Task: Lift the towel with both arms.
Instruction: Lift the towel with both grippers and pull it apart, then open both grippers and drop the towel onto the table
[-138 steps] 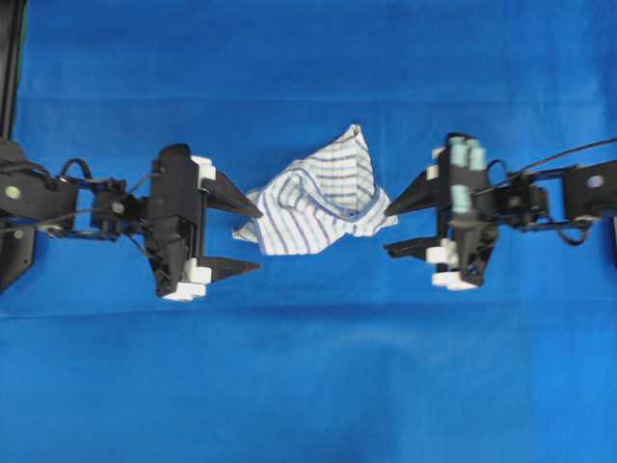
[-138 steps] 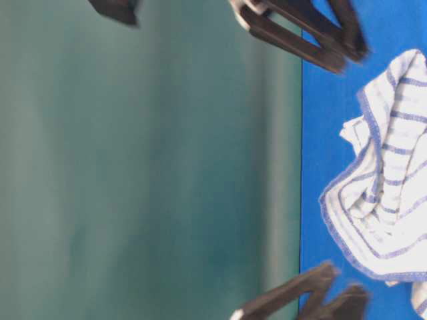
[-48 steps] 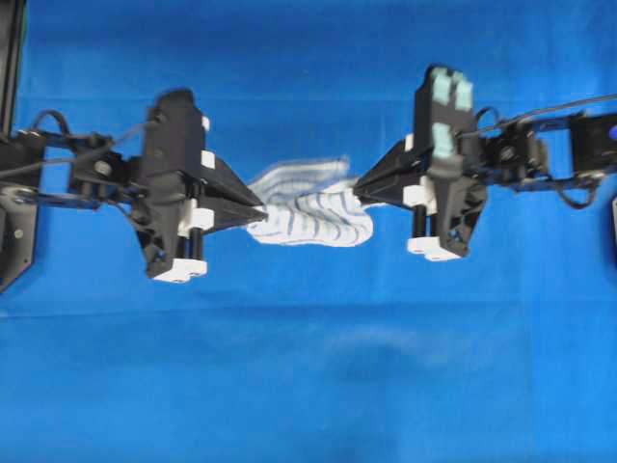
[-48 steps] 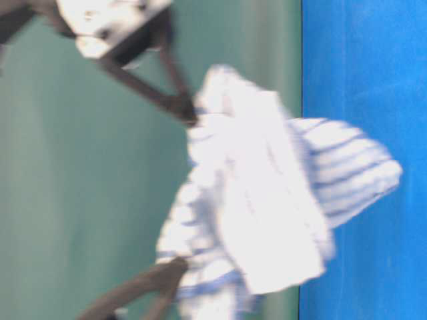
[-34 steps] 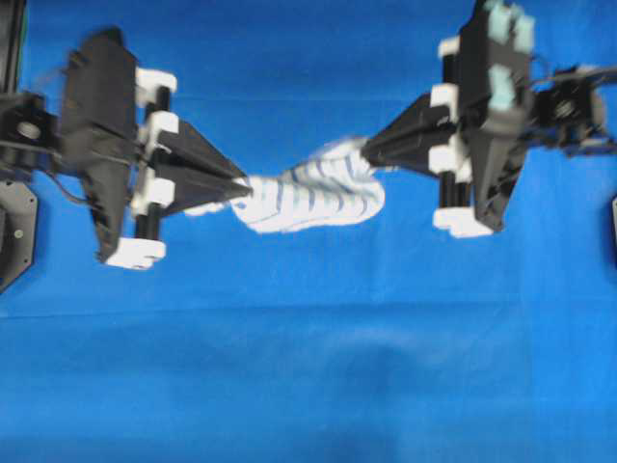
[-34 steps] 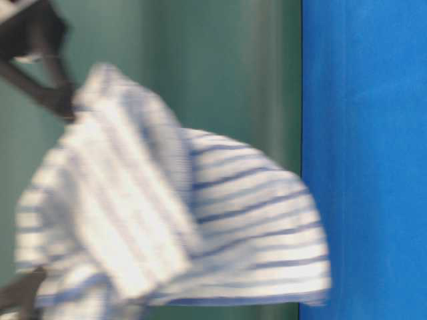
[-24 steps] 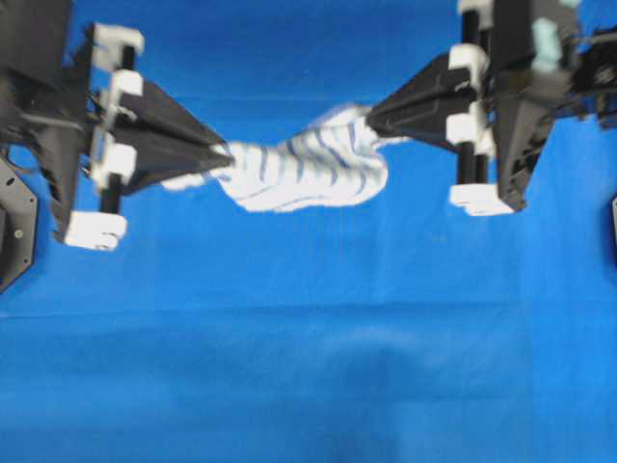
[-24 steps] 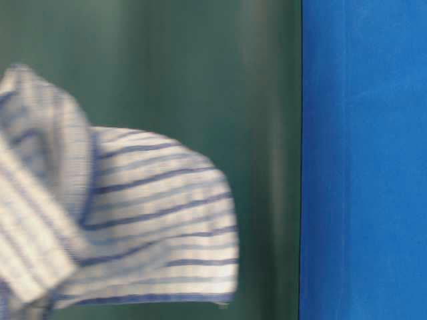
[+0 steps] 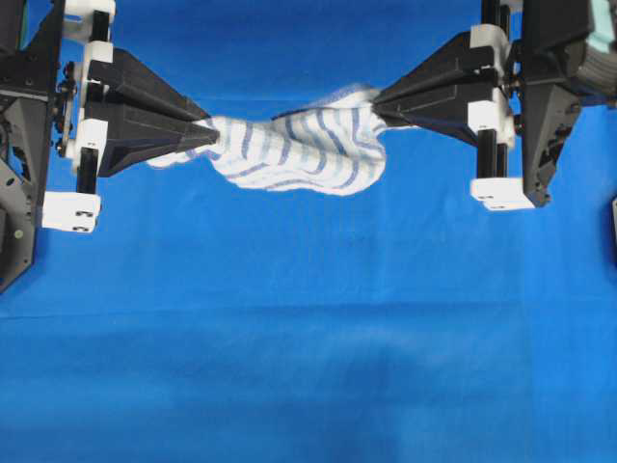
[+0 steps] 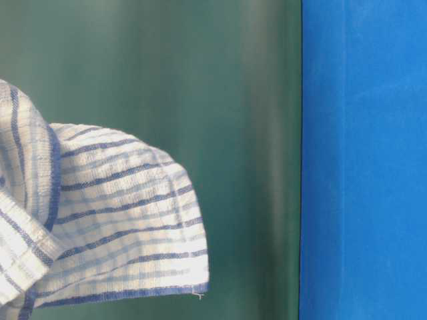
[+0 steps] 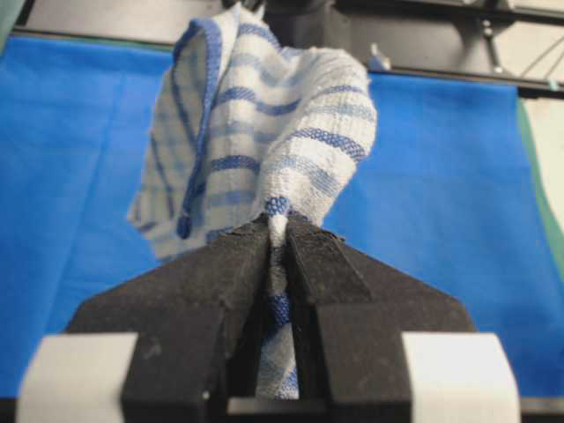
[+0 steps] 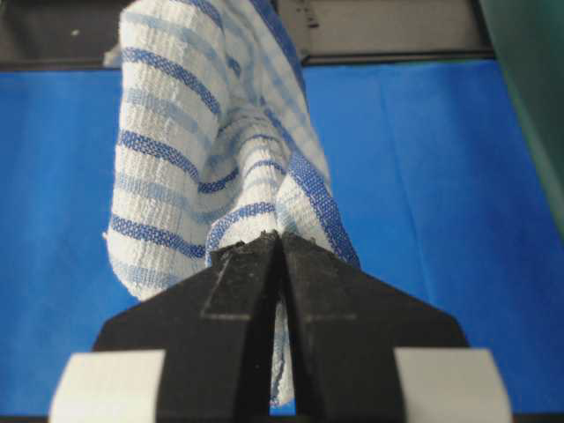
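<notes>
The towel (image 9: 294,152) is up in the air, hanging between the two grippers. The left gripper (image 9: 207,136) has its two fingers squeezed tight on one end of the towel, and a bit of cloth pokes out behind the tips. In the left wrist view you can see the striped cloth pinched right in the thin gap between the fingers (image 11: 231,291), then it fans out wide in front of them. The right gripper (image 9: 378,99) is squeezed tight too, biting the other end of the towel. In the right wrist view the cloth comes out from between the fingertips (image 12: 328,304) and hangs loose beyond them. The middle of the towel sags a little below the line from one set of tips to the other. In the table-level view the towel hangs free with its bottom edge away from the blue table cover (image 9: 308,338), so nothing of it seems to touch down. I think the lifting step is mostly done now. The next move needs both grippers to hold tight and go at the same speed. If one pulls away too fast, the thin cloth could slip out of the other's tips.
</notes>
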